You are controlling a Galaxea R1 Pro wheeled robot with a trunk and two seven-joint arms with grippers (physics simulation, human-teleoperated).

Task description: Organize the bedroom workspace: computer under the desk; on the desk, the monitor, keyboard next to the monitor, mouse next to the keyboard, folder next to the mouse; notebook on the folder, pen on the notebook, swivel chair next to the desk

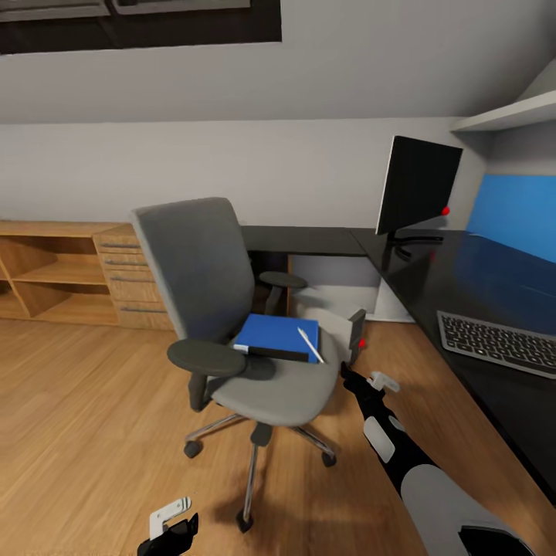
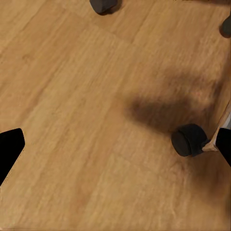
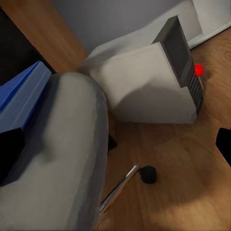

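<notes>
Swivel chair (image 1: 232,309) holding blue folder (image 1: 276,333), pen (image 1: 310,344) atop; notebook hard to distinguish. Right gripper (image 1: 357,363) spread beside seat (computer (image 3: 149,86) partly hidden). Left gripper (image 2: 115,149) spread, low. Keyboard (image 1: 498,341) cropped; no legible writing.

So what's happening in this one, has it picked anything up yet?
Not yet. The right gripper, fingers spread and empty, is held beside the front edge of the swivel chair. The blue folder lies on the seat with the pen on top. The left gripper hangs low over the floor, open, near the chair's casters. On the desk, the monitor and keyboard are in place.
</notes>
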